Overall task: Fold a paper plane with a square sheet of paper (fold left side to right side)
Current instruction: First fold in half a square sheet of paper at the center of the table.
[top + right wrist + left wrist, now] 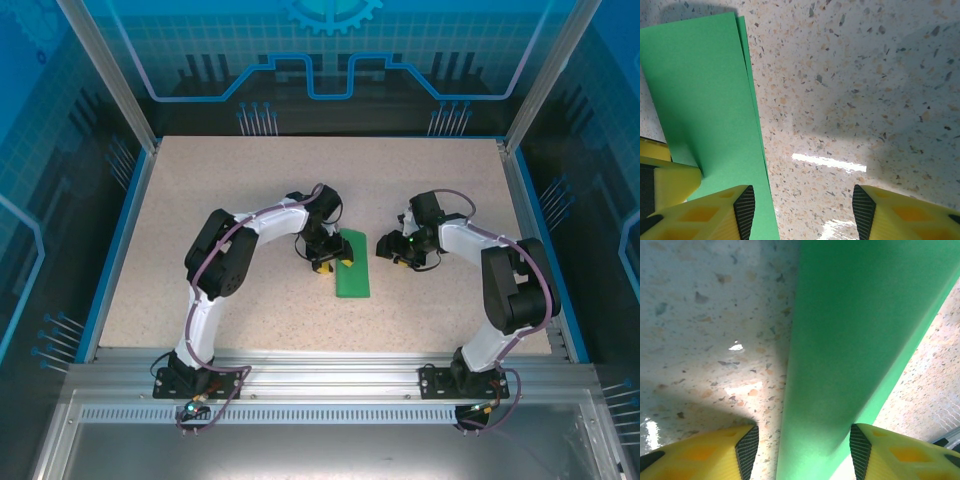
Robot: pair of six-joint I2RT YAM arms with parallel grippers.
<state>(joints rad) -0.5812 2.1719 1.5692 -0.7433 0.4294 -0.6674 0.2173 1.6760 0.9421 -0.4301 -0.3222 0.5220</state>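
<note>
Near the middle of the speckled beige worktop (200,220), my left jaws stand about half apart, straddling the left edge of the thin bright-green square sheet of paper (354,268). The sheet lies near the middle of the worktop, doubled over into a narrow rectangle. Through the left wrist camera the paper runs up between the black pads (748,452), and bare worktop shows between one pad and the paper, so I read that as no grip. The shading there suggests a rounded, unpressed fold, though the view is blurred.

Moving right, the two layers sit slightly offset along the sheet's free edge. My right jaws hang just beside that edge, also about half apart, with only bare worktop between them.

To do this step well, I'd pin the free edges with the right side first and nudge out the offset. Then I'd draw the left side low and slowly along the fold, so the layers don't shear while the crease sets.
</note>
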